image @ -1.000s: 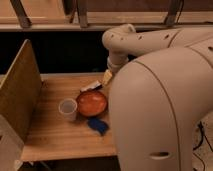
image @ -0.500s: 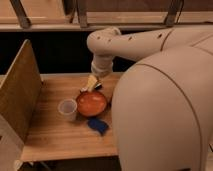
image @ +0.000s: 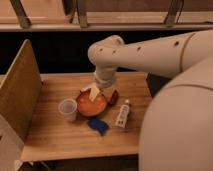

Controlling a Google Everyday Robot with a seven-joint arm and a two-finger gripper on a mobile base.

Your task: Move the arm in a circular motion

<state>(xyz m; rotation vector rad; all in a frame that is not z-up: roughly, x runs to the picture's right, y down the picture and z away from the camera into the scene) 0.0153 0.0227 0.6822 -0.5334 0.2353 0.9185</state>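
The arm (image: pixel 150 52) is cream-white, made of thick rounded segments with small dark holes. It reaches from the right across the wooden table (image: pixel 55 135) and bends down over its middle. Its gripper (image: pixel 94 92), a small pale-yellow flat tip, hangs well above the orange bowl (image: pixel 91 105).
A clear plastic cup (image: pixel 67 109) stands left of the bowl. A blue cloth-like item (image: pixel 98 125) lies in front of it. A white bottle (image: pixel 122 114) lies to the right, with a dark red object (image: pixel 114 96) beside the bowl. A tall wooden panel (image: pixel 19 95) borders the table's left side.
The arm's large near segment has pulled back to the right, uncovering the table's right side and the white bottle. The tip has moved forward over the bowl.
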